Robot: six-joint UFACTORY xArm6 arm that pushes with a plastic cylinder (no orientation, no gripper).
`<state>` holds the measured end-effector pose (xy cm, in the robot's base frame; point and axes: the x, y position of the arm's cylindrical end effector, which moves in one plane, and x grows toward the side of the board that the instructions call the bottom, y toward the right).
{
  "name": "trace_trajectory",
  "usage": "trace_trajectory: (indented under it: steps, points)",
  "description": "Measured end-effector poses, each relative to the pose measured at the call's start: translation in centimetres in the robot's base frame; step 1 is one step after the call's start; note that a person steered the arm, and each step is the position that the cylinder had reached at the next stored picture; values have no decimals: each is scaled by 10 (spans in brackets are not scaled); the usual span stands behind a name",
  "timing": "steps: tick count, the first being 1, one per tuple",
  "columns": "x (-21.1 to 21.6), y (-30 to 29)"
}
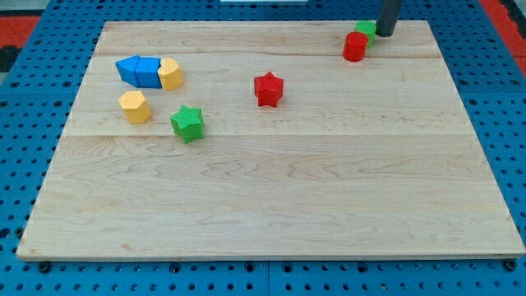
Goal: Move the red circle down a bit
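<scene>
— Presently, what is entered for the worktop [271, 205]?

— Item one: the red circle [355, 46], taken as landmark, is recorded near the view's top right corner. A green block [366, 30], shape not made out, is set touching it on its upper right. My tip [384, 34] is noted just right of that green block and up-right of the red circle; contact with the green block cannot be told, and none with the red circle is seen.

— And the gripper?

— None is fitted; only a dark rod is carried, so nothing is clasped or released.

— Remaining stock?

— A red star [268, 89] is listed well to the left of the red circle and lower. Far left of the red circle, a blue block [138, 71] is logged touching a yellow block [171, 73]; below those, a second yellow block [135, 107] and a green star [187, 123] are logged.

— Progress?

— The red circle is judged close to the top edge, with the push down probably not yet made. My tip would need to be brought above the red circle, past the green block, before it is driven down.
</scene>
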<state>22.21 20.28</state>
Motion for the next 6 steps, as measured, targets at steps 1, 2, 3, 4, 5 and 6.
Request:
trace_trajectory:
  steps: [1,2,3,4,5,6]
  points:
    - [0,-15]
    - [7,-55]
    - [12,-71]
    - [13,-71]
    - [14,-30]
    - [14,-14]
